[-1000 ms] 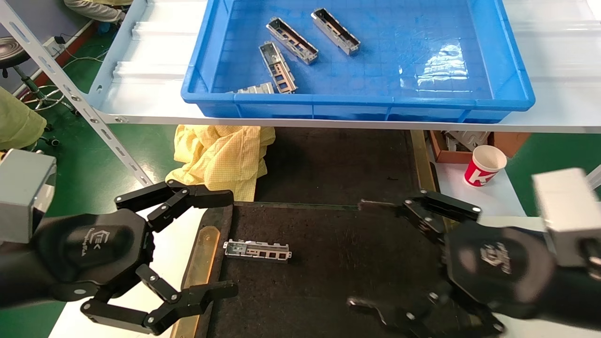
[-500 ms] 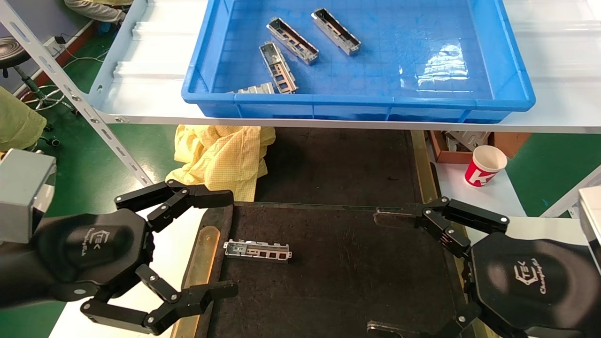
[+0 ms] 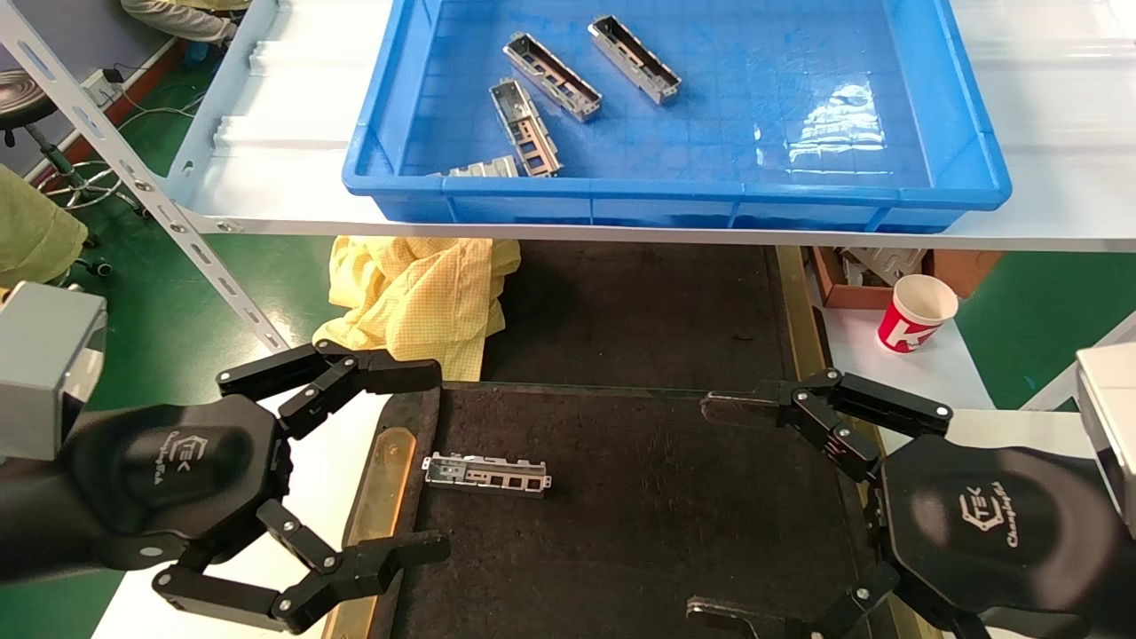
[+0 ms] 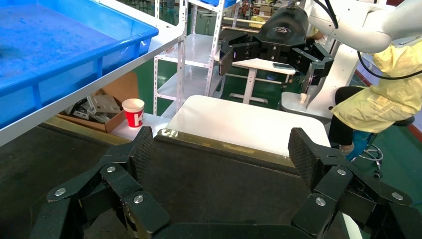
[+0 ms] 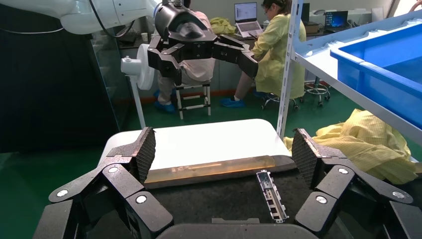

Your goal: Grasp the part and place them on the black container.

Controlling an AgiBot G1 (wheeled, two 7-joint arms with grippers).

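One silver-grey part [image 3: 486, 475] lies flat on the black container [image 3: 639, 515], near its left brass strip; it also shows in the right wrist view [image 5: 271, 195]. Several more parts [image 3: 551, 76] lie in the blue bin [image 3: 967, 182] on the shelf above. My left gripper [image 3: 439, 459] is open and empty at the tray's left edge, its jaws wide apart, with the part just to its right. My right gripper [image 3: 699, 510] is open and empty over the tray's right side. The left wrist view shows bare tray [image 4: 214, 174] between my left gripper's fingers [image 4: 222, 152].
A yellow cloth [image 3: 417, 293] lies behind the tray's left corner. A red and white paper cup [image 3: 917, 312] and a cardboard box [image 3: 834, 275] stand to the back right. The white shelf [image 3: 266, 191] overhangs the tray's far part, with a slanted rack post [image 3: 160, 209].
My right gripper has hardly moved, still over the tray's right side, staying open and empty. The left gripper and the part on the tray have not moved.
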